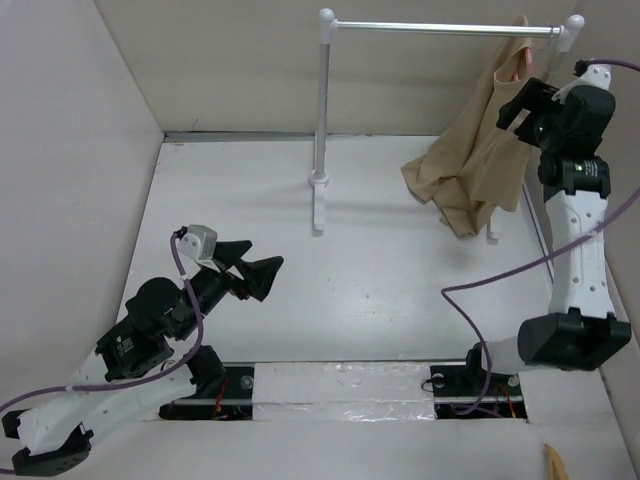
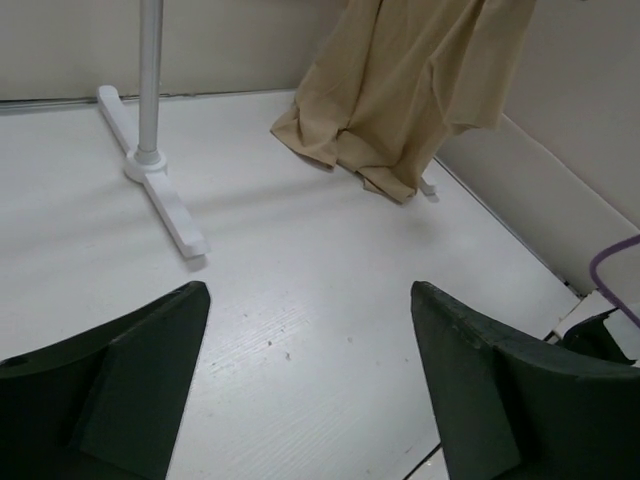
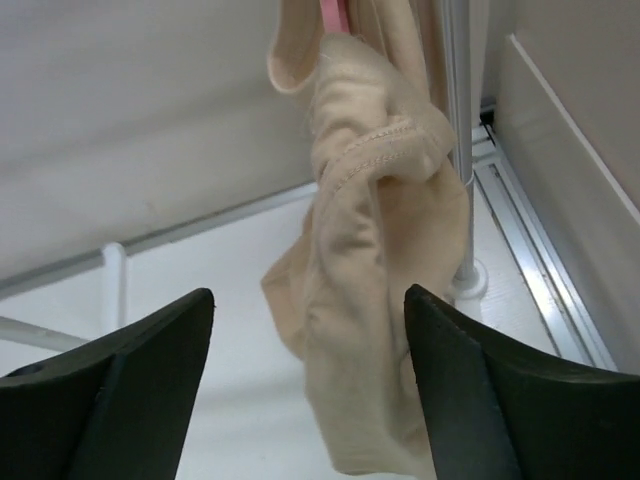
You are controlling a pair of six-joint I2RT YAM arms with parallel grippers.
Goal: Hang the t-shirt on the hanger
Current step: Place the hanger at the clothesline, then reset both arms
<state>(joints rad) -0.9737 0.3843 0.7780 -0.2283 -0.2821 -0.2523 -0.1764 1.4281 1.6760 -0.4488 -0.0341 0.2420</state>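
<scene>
The tan t-shirt (image 1: 470,165) hangs bunched from the pink hanger (image 1: 516,66) at the right end of the rack's rail, its lower edge near the table. In the right wrist view the t-shirt (image 3: 380,250) droops beyond my fingers, and a bit of the pink hanger (image 3: 333,12) shows at the top. My right gripper (image 1: 518,104) is raised beside the shirt's top. Its jaws stand open (image 3: 308,295) with nothing clamped. My left gripper (image 1: 252,268) hovers high over the table's left part, open and empty (image 2: 310,288). From there the t-shirt (image 2: 400,90) hangs far ahead.
A white-posted rack with a metal rail (image 1: 440,28) stands at the back, its left post (image 1: 322,120) on a white foot (image 1: 317,205). White walls close in the left, back and right sides. A purple cable (image 1: 490,275) loops beside the right arm.
</scene>
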